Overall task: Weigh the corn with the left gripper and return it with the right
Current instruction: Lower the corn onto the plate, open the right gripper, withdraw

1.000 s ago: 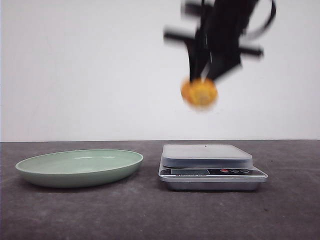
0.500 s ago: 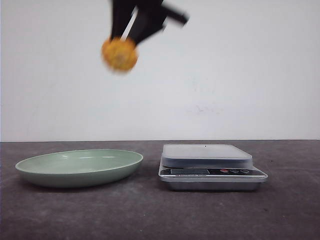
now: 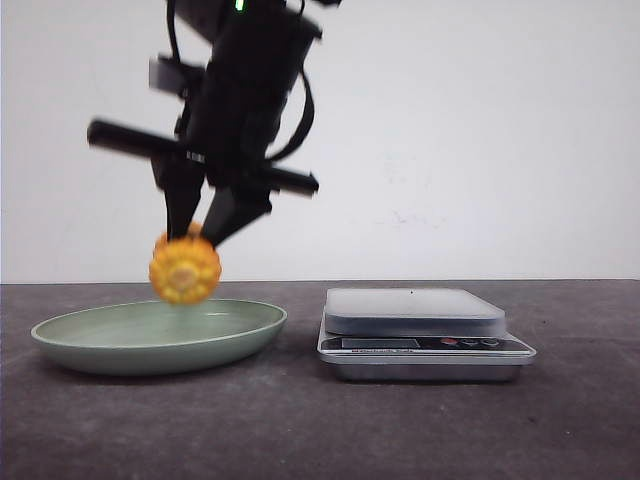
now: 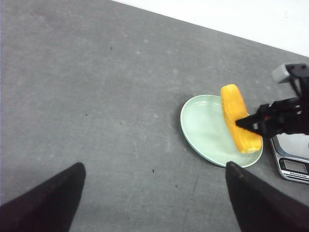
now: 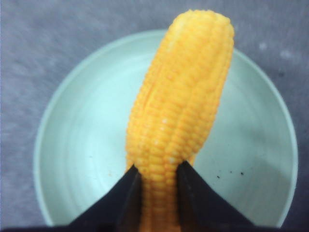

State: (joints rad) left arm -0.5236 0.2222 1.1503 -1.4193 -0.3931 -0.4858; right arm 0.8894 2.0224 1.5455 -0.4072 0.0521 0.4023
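The yellow-orange corn (image 3: 185, 270) hangs just above the green plate (image 3: 120, 352), its round end facing the front camera. My right gripper (image 3: 200, 236) is shut on it from above. In the right wrist view the corn (image 5: 181, 96) stretches over the plate's bowl (image 5: 72, 145), pinched near one end by the right gripper (image 5: 158, 170). My left gripper (image 4: 154, 166) is open and empty over bare table, some way from the plate (image 4: 198, 121). From there the corn (image 4: 239, 118) shows over the plate. The left gripper is outside the front view.
A silver kitchen scale (image 3: 415, 312) with nothing on its platform stands to the right of the plate; a corner of the scale (image 4: 292, 165) shows in the left wrist view. The dark table ends at a white wall behind.
My right gripper carried the corn from above the scale leftward, then down to just above the plate.
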